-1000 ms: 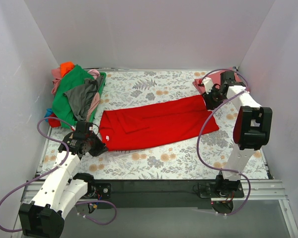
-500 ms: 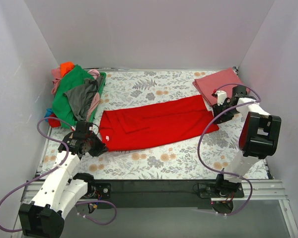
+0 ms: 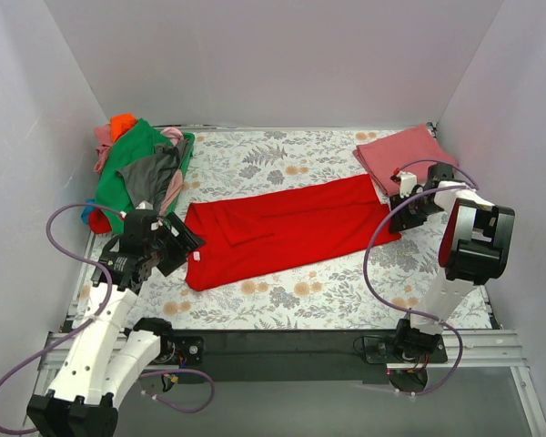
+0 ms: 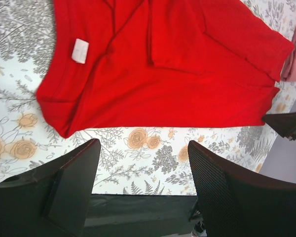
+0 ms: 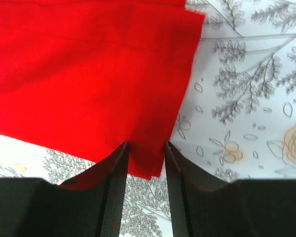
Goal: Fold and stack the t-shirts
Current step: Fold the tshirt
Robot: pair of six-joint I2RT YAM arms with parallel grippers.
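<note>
**Overhead view.** The bright red t-shirt [image 3: 291,228] lies flat as a long folded band across the middle of the frame, on the floral table cloth [image 3: 282,155]. It runs from lower left to upper right.

The left gripper [image 3: 184,248] hangs at the band's left end, just beside the collar. The right gripper [image 3: 402,217] sits at the band's right end.

A dull rose-red t-shirt [image 3: 399,153] lies folded flat in the upper right corner. In the upper left, a loose heap holds a green t-shirt [image 3: 127,159], a grey t-shirt [image 3: 150,182], a pink t-shirt [image 3: 103,137] and an orange t-shirt [image 3: 121,123].

**Left wrist view.** The left gripper [image 4: 142,148] has its fingers [image 4: 71,187] spread wide and holds nothing. Bare cloth pattern shows between them. The red shirt fills the upper half of the frame, clear of both fingers, with its white label [image 4: 80,50] at upper left.

**Right wrist view.** The right gripper [image 5: 145,145] has its fingers [image 5: 116,187] a narrow gap apart. The lower corner of the red shirt [image 5: 89,74] lies between them (flat, not bunched). The fingers do not pinch the cloth yet.
</note>
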